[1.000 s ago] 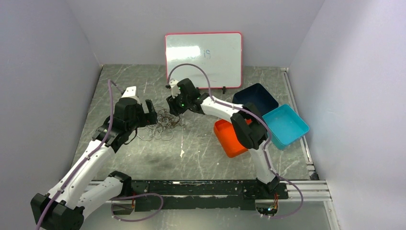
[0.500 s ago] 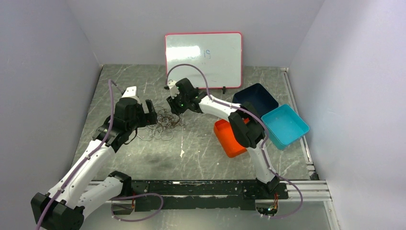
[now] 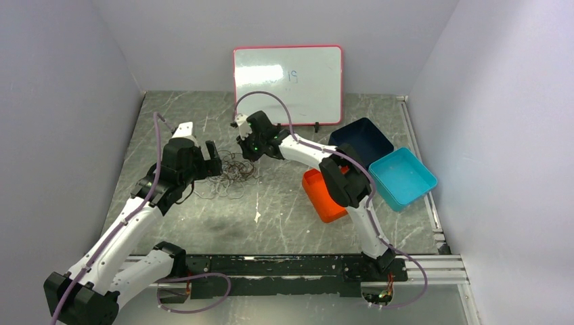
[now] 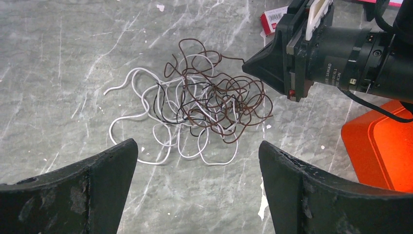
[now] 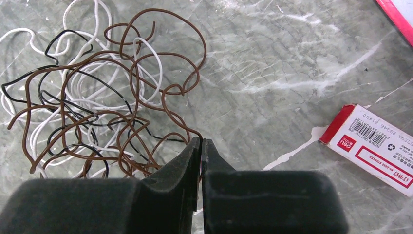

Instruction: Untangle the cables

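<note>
The left fingers (image 4: 104, 180) hang wide apart, holding nothing, well above the tangle of cables (image 4: 204, 105) lying on the surface (image 4: 58, 58). To the right, the right fingers (image 5: 182, 165) have just closed from half-open, seemingly pinching a brown cable (image 5: 181, 123) at the tangle's edge, so that strand can probably be drawn out next

Tangled brown, white and black cables (image 4: 204, 107) lie before the wide-open left gripper (image 4: 196, 145); the right gripper (image 4: 247, 64) pinches one.
</note>
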Action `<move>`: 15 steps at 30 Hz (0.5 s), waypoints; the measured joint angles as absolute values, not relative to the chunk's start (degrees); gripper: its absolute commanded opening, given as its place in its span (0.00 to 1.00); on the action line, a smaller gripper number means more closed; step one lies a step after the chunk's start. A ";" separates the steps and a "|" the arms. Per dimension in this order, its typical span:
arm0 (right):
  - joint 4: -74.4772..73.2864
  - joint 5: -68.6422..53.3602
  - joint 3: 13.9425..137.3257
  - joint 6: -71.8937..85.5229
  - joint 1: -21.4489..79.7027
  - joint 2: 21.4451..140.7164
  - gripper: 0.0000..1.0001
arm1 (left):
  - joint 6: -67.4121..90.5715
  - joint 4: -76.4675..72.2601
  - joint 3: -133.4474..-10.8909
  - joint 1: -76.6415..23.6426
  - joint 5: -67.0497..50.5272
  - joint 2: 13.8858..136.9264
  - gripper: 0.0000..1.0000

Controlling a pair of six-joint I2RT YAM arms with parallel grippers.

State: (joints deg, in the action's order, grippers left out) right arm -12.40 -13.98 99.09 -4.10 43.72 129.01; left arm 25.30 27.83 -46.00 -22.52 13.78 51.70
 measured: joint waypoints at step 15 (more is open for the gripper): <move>-12.60 -13.28 94.06 -3.22 43.72 118.65 0.00 | 25.30 28.18 -45.93 -22.37 15.03 49.06 0.99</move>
